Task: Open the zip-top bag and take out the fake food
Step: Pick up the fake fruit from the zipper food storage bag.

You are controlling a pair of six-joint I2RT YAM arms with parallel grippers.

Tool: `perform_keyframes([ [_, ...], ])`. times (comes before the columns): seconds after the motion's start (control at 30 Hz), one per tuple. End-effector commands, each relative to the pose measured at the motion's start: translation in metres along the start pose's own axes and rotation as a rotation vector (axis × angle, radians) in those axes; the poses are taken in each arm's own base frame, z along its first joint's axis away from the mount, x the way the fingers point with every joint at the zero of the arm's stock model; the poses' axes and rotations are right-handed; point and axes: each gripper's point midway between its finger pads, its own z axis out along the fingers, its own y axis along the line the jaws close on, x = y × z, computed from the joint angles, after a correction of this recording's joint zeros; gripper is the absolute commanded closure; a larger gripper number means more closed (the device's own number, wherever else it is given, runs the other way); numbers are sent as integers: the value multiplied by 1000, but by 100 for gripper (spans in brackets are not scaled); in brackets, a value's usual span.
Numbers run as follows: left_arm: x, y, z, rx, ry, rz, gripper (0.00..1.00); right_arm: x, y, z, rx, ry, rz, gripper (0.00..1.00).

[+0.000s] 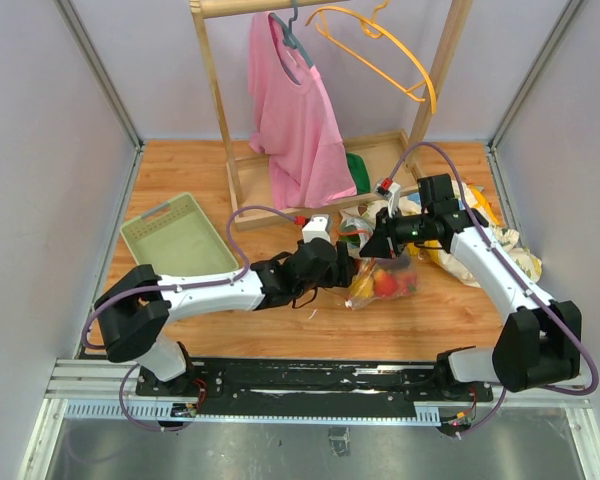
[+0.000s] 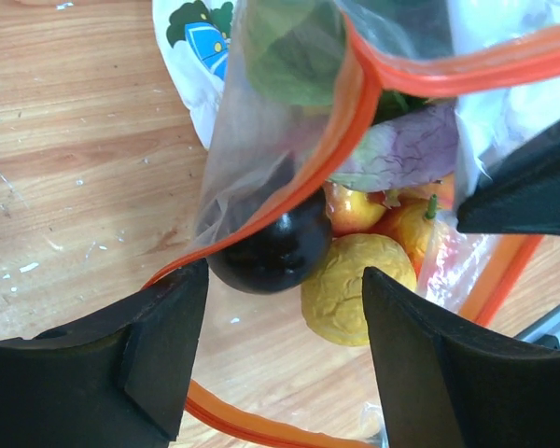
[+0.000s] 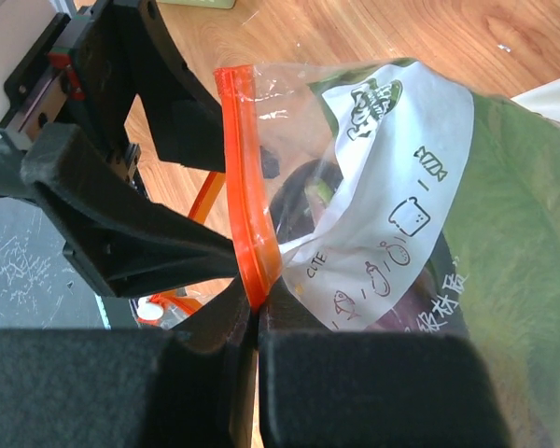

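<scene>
Wood-grain boards make up the surface (image 1: 180,170), walled in pale grey, with a pink shirt (image 1: 295,110) hanging at the far side; the zip-top bag (image 1: 385,280) lies in the middle, between the two arms. The right pincer (image 3: 259,322) is clamped tight on the orange zipper strip (image 3: 243,187), holding one lip of the mouth raised; the left pincer (image 2: 285,280) is spread wide and grips nothing, its fingers either side of the opening. The mouth looks parted already, the strip looping past and under the left fingers; the fake food sits just ahead of that pincer at the mouth, a dark purple piece (image 2: 271,247) nearest, a yellow piece (image 2: 350,285) touching it, peach ones behind. The step in hand seems to be reaching in; it would go best with the right pincer holding the lip high and taut so the mouth does not sag, while the left goes straight between the lips and closes on the purple piece alone, not on a fold of film; that piece looks round and glossy and may slip, so a centred grip is wise.
</scene>
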Motion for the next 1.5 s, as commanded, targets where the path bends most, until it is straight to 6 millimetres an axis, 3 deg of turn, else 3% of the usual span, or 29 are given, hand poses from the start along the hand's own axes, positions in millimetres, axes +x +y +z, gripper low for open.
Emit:
perform_keyframes([
  [0.0,-14,-2,7,27,-32,5,29,-1,14,2,-38,-10,-31,99],
  [0.27,-21,-3,18,69,-58,-2,31,-1,16,6,-48,1,-35,99],
  [0.4,-17,-1,26,64,-64,6,32,-1,18,7,-53,7,-37,99],
  [0.63,-10,20,39,-29,-75,60,32,3,13,12,-48,23,-36,99],
  [0.83,-2,23,47,-27,-60,127,34,6,8,19,-44,51,-23,99],
  [1.03,7,22,59,-2,-15,133,26,9,8,23,-53,67,-18,99],
  [1.27,14,31,72,-29,6,114,24,12,5,25,-48,79,-19,99],
  [1.47,21,40,85,-82,18,116,30,12,4,26,-46,82,-18,99],
])
